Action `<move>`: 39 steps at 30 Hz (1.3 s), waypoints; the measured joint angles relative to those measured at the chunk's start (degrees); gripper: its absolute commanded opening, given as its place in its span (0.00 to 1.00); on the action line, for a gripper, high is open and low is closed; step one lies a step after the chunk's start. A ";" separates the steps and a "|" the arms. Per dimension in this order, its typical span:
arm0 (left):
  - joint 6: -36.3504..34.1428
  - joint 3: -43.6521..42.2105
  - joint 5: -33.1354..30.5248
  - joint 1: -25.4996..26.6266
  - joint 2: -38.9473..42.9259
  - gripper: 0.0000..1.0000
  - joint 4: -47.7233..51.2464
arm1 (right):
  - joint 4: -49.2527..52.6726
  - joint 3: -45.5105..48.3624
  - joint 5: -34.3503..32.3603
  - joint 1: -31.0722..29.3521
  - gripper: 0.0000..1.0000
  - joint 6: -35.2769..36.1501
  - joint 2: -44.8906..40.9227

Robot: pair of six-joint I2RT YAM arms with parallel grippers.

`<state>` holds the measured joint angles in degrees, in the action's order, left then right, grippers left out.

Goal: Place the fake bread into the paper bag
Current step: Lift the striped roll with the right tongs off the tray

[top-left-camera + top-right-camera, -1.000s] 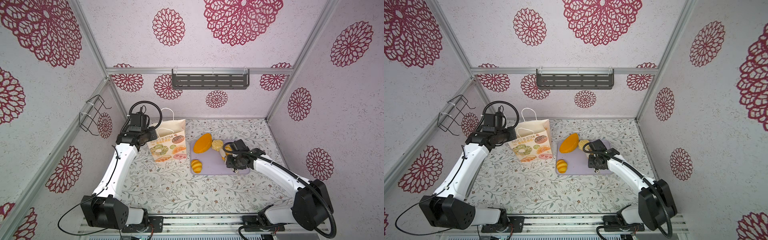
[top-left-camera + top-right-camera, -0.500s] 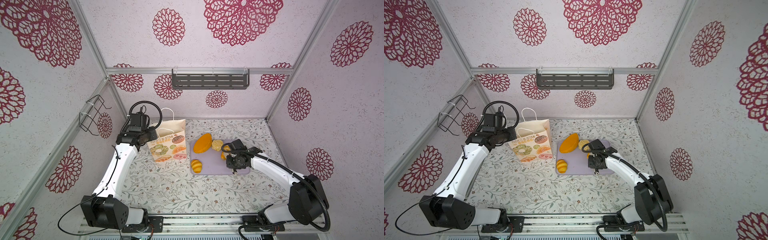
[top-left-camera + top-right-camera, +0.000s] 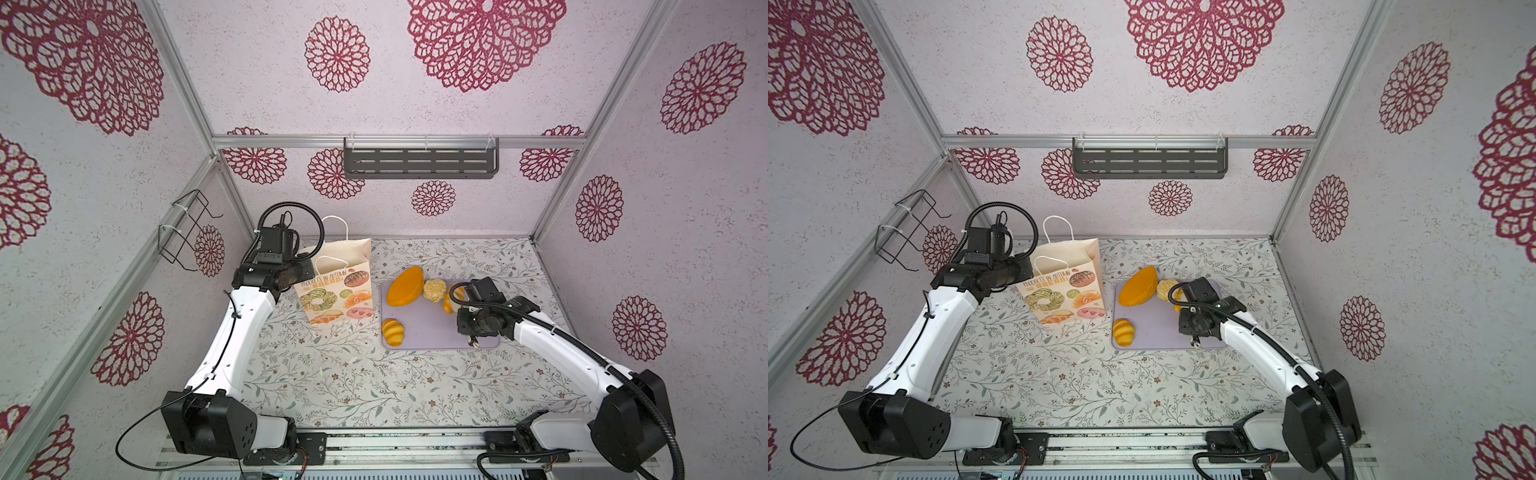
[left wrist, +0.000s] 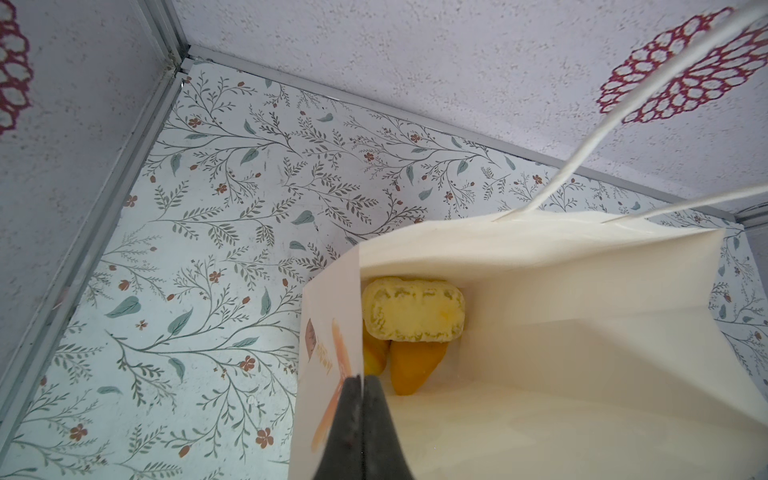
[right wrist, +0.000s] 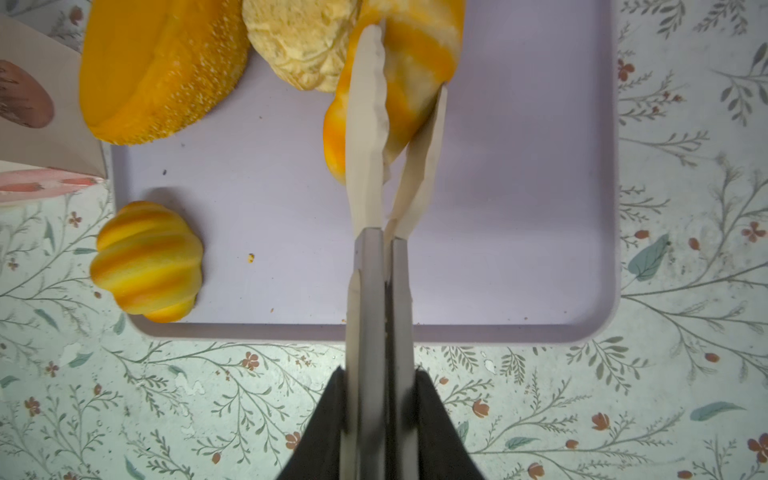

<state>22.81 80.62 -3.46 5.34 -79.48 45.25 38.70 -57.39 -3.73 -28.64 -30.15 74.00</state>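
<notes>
Four pieces of fake bread [image 3: 405, 286] are seen on the lilac tray [image 3: 428, 332] right of centre; the striped loaf [image 5: 430, 45] is clamped in the right claw's tongs. "PRODUCTS IN AUTUMN BREAD" is printed on the paper bag [image 3: 337, 291], whose rim is pinched by the left claw [image 4: 360, 388]; more is seen inside.

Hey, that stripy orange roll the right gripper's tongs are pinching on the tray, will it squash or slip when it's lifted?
Probably squashy: the right gripper looks almost shut, the tips of its tongs seeming to press into the stripy roll. Its glossy skin could let it slip. The long shape sticks out past the tongs' tips over the lilac tray, so it may swing.
</notes>
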 measured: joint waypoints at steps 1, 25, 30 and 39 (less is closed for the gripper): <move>-0.02 0.00 0.02 0.00 0.00 0.00 0.00 | -0.22 0.22 0.15 0.00 0.08 -0.09 -0.74; 0.00 -0.59 -0.20 0.00 0.52 0.00 -0.39 | -7.32 5.27 4.13 0.11 0.00 -3.50 -11.28; 0.00 -0.59 -0.13 0.00 0.52 0.00 -0.42 | -9.11 5.25 4.59 0.11 0.00 -3.96 -12.85; 0.02 -0.59 -0.04 0.00 0.52 0.00 -0.42 | -13.62 6.51 6.27 0.11 0.00 -5.40 -15.26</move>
<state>22.83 80.03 -3.51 5.34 -78.96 44.84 25.08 -50.87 2.55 -28.53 -35.55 58.74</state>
